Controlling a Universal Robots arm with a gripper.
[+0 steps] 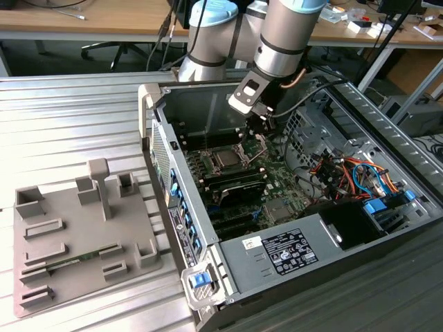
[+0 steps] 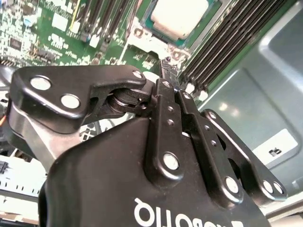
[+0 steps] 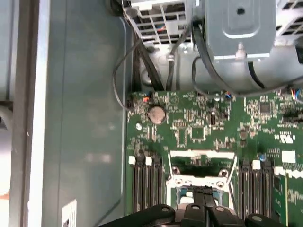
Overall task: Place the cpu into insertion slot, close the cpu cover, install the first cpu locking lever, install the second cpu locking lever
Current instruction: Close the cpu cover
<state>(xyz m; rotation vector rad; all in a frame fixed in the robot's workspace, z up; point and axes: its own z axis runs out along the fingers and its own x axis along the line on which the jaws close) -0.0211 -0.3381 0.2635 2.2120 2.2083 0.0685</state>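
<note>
Exterior view: gripper (image 1: 260,135) hangs inside the open computer case (image 1: 201,104); cpu (image 1: 225,160) lies flat on the green board (image 1: 273,188), near the fingers.
Second wrist view: fingers (image 2: 163,90) pressed together, nothing seen between them; the cpu's (image 2: 182,16) grey top sits just past the tips.
First wrist view: cover (image 3: 202,154), a silver frame, just beyond the fingertips; board visible through its middle.

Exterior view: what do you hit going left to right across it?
Grey moulded plastic fixture tray → square cpu with grey metal top → black gripper → bundle of orange and blue cables.
</note>
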